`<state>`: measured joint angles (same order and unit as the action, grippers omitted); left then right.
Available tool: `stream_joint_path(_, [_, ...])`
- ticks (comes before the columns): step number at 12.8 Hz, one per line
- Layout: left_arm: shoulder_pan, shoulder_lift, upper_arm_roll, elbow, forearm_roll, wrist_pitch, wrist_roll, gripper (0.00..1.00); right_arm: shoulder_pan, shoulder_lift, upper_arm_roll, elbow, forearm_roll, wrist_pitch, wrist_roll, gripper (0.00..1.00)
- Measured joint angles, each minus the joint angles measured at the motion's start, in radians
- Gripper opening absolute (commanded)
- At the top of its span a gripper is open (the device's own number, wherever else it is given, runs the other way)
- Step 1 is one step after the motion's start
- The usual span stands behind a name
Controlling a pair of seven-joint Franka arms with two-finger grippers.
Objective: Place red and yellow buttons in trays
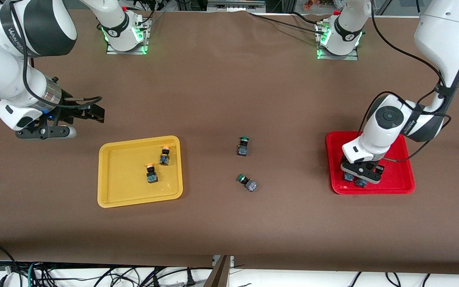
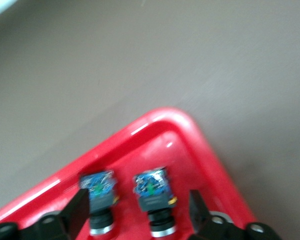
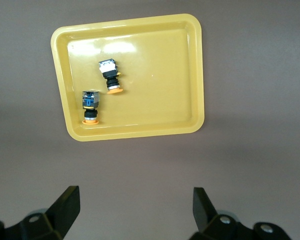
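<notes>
**Two trays, six switches, both arms over the table**

Starting at the right arm's end: the right gripper (image 1: 94, 113) hangs in the air over bare brown tabletop (image 1: 221, 79) just beside the shallow yellow plastic tray (image 1: 106, 175), fingers spread wide with nothing between them. That tray holds two small dark-bodied push-button switches with orange-yellow caps (image 1: 165, 155) (image 1: 151, 173), lying close together, not touching.

Mid-table sit two alike switches with green caps (image 1: 243, 146) (image 1: 247, 182), well apart from both trays.

At the left arm's end, the left gripper (image 1: 357, 175) is in the air above the shallow red plastic tray (image 1: 403, 175), fingers (image 2: 77, 212) spread over two more dark-bodied switches (image 2: 99, 192) (image 2: 152, 192) lying side by side. Their caps are cut off in the wrist view and hidden under the gripper from the front, so cap colour is anyone's guess.
</notes>
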<state>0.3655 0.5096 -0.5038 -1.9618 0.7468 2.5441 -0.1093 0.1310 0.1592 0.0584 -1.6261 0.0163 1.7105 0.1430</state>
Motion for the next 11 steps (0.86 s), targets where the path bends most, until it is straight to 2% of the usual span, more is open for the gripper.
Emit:
stream_joint_path(2, [-0.001,-0.050,-0.113,0.053,-0.046,-0.223,-0.006,1.00,0.000,0.000,0.002,0.000,-0.002,0.000,0.000,1.00])
stream_joint_path(4, [-0.019,-0.080,-0.197,0.169,-0.164,-0.478,-0.007,1.00,0.000,0.000,0.002,0.000,-0.002,0.000,0.000,1.00])
stream_joint_path(6, [-0.033,-0.094,-0.224,0.266,-0.275,-0.636,-0.001,1.00,-0.001,-0.003,0.002,0.000,-0.002,-0.002,0.000,1.00])
stream_joint_path(8, [-0.029,-0.095,-0.246,0.368,-0.338,-0.799,0.057,1.00,-0.003,-0.007,0.002,0.000,-0.002,-0.010,0.000,1.00])
stream_joint_path(11, [-0.014,-0.102,-0.247,0.572,-0.443,-1.036,0.260,1.00,-0.004,-0.010,0.002,0.000,-0.002,-0.012,0.000,1.00])
